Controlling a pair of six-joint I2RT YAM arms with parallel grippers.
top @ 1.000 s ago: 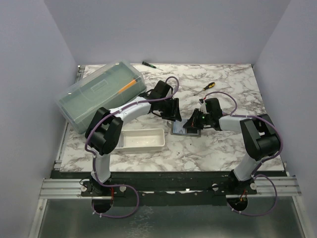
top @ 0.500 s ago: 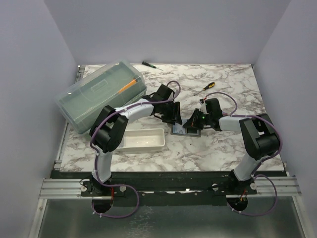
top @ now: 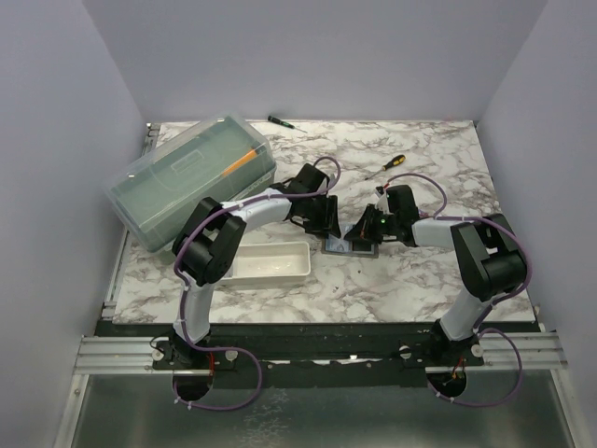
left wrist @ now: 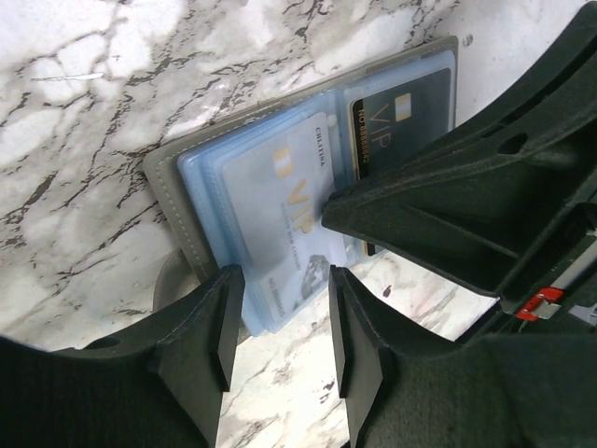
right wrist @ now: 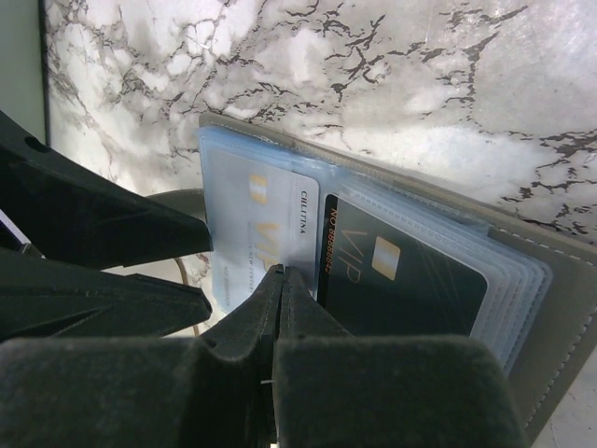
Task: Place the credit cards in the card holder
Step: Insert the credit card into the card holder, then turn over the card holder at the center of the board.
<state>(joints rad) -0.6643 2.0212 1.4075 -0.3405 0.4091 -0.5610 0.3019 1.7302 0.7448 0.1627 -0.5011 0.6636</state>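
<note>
Top view: small grey folding card holder [top: 347,245] noted open on the marbled table [top: 420,280]; left wrist: pale plastic credit card [left wrist: 280,205] seen sleeved, left claw [left wrist: 282,299] spread apart above it; right wrist: dark plastic credit card [right wrist: 401,280] likewise sleeved, right claw [right wrist: 283,280] pressed together beside it; task judged nearly done.

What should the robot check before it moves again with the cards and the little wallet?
1. The card holder lies open: ok.
2. The light card is pushed fully in: cannot tell.
3. The dark card lies flat in the holder: ok.
4. The left pincer is open: ok.
5. The right pincer is shut, tip on the light card: ok.
6. No cards left outside: cannot tell.
</note>
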